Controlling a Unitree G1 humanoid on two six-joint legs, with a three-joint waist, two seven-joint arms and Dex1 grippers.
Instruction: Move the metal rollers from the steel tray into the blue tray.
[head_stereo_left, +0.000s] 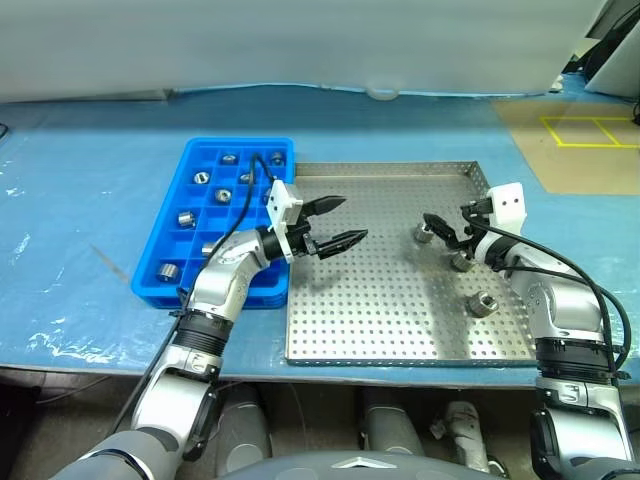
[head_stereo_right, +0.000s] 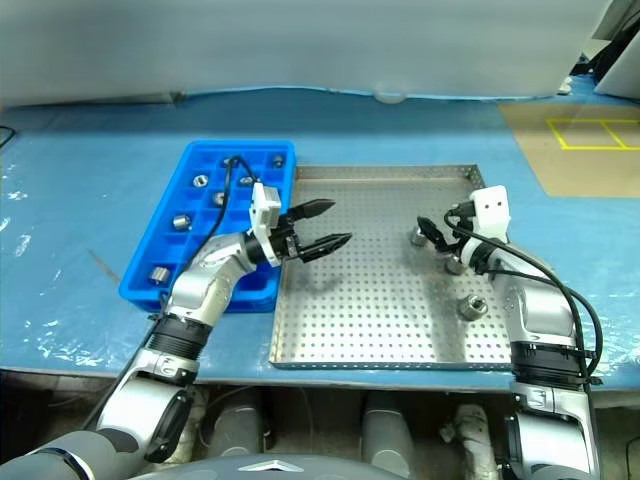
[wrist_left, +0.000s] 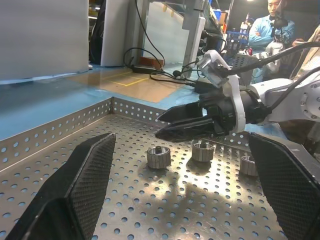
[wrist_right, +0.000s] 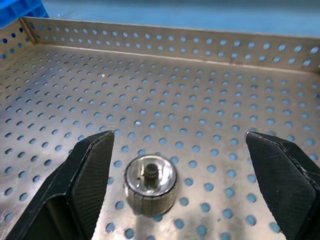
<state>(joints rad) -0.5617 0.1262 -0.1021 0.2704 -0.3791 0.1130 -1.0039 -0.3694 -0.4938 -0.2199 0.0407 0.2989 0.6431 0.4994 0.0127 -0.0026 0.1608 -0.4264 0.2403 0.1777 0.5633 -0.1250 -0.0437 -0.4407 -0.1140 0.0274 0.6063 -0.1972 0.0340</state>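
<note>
Lying on the large perforated steel tray (head_stereo_left: 400, 310), three small silvery metal rollers (head_stereo_left: 482, 303) sit near its right side; more fill compartments of the bright blue plastic tray (head_stereo_left: 165, 240). The right gripper (head_stereo_left: 447, 232) hovers over one roller, fingers spread, empty. The left gripper (head_stereo_left: 335, 222) hangs spread above the steel tray's left part.

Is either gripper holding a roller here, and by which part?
Nothing is held. Left gripper open over the steel tray; right gripper open around a roller.
</note>
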